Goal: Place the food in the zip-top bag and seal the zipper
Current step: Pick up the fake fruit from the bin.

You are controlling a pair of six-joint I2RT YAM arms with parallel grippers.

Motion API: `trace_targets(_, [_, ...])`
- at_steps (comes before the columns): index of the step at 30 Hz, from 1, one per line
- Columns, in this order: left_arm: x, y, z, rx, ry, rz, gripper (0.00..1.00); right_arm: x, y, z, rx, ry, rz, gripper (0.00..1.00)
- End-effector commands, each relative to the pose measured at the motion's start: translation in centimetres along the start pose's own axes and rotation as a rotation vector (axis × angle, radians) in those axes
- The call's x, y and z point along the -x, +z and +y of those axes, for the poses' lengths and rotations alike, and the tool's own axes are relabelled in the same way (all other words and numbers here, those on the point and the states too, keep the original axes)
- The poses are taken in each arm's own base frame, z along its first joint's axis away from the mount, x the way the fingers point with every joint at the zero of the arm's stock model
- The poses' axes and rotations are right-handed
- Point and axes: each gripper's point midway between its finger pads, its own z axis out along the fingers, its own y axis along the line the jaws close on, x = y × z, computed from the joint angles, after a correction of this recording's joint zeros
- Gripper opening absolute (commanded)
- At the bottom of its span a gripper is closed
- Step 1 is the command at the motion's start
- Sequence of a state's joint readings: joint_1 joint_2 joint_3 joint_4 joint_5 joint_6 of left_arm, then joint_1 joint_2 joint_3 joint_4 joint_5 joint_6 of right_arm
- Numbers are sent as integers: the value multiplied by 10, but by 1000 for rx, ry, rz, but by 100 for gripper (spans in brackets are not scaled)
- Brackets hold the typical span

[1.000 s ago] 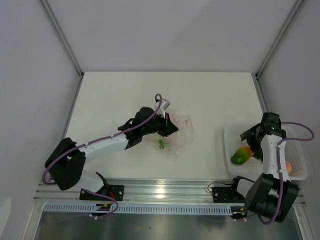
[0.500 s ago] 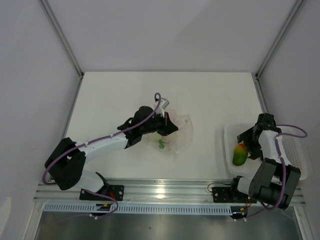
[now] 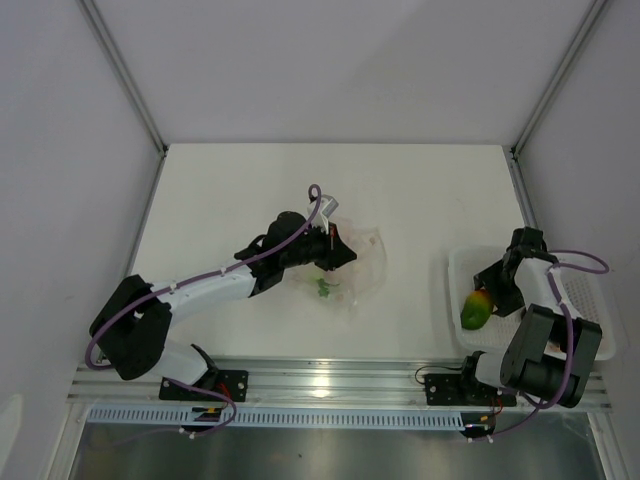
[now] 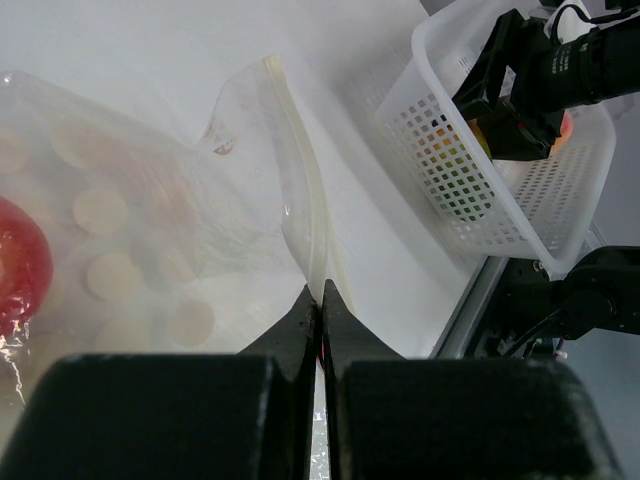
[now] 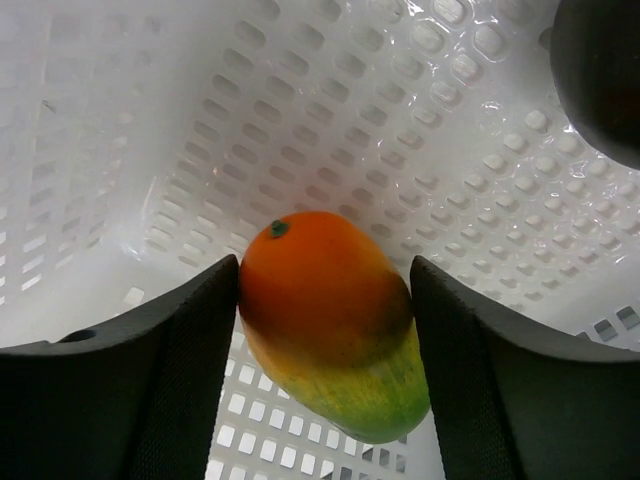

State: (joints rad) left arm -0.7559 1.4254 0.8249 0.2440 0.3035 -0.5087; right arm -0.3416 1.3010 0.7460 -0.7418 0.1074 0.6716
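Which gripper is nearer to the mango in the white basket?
Right. The right gripper is down in the basket, its jaws on either side of the mango. The left gripper is far across the table, shut on the zipper of the zip-top bag.

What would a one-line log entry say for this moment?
left gripper: shut on zipper | right gripper: jaws flank mango in basket, grip unclear

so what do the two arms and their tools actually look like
Both the left arm and the right arm have white tubular links joined by chunky black joints. A purple cable loops along each arm. The left tool and the right tool are black, each with two broad matte fingers. No markings are readable.
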Motion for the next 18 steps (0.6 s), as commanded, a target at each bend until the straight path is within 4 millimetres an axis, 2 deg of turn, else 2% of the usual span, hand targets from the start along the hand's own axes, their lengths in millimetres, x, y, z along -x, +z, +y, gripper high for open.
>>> trace_targets(1, [22,2,-12,-47,7,-52,1,6,-7,4,33,-16,-45,69])
trace_targets(5, [20,2,-12,-48,4,-48,1,9,-14,6,47,-21,-60,60])
trace_targets(10, [20,2,-11,-46,5,-48,1,21,-28,9,62,-26,-106,36])
trace_targets(14, [21,2,-12,-48,6,-48,1,34,-45,11,66,-28,-155,34])
trace_targets(18, [20,1,-12,-52,6,-46,0,46,-65,15,94,-37,-211,21])
